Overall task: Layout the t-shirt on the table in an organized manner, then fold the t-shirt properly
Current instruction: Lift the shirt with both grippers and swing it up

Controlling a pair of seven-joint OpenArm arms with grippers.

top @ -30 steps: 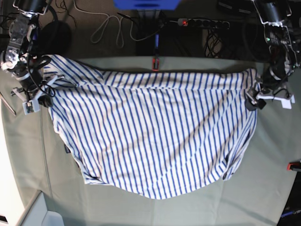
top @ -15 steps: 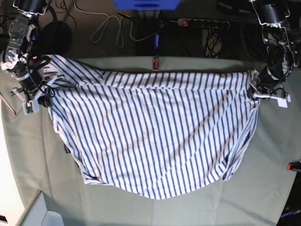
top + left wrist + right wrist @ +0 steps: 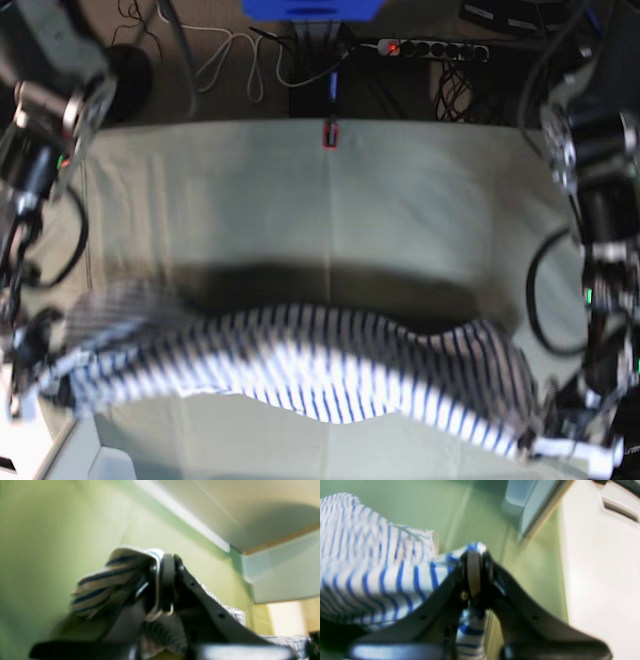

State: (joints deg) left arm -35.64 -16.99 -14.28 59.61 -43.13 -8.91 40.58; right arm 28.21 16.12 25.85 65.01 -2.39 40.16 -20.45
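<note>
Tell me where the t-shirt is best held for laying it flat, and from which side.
Grip the t-shirt at its two far ends, one from each side of the table. It hangs stretched in a long band, so the ends control it. The left end effector and right end effector are already shut on bunched cloth there.

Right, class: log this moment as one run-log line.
left gripper: shut on t-shirt | right gripper: shut on t-shirt | t-shirt: stretched between grippers, near table front edge
</note>
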